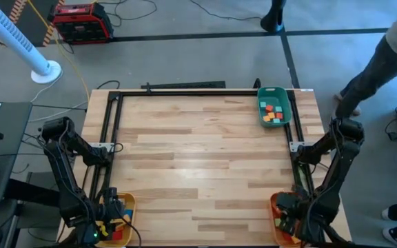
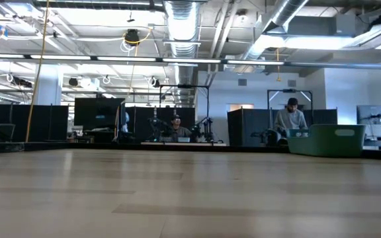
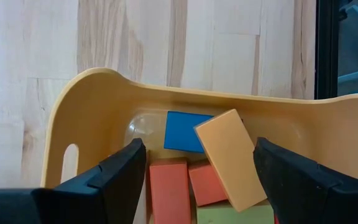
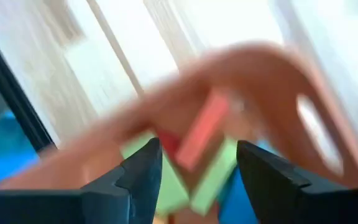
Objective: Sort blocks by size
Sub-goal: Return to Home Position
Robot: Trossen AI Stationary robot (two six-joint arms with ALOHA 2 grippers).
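Low view: green tray point(image 2: 327, 140); L wrist: blocks point(image 3: 227, 157) in yellow tray point(image 3: 98, 87).

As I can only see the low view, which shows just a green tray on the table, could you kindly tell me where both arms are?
Observer: Both are at the near edge. The left hand hangs open over the yellow tray in the near left corner, and the right hand is open over the orange tray in the near right corner.
Operator: Thank you. Does the green tray hold anything? I only see its side.
Observer: Yes, the high view shows small blocks inside it, in orange, green and red.
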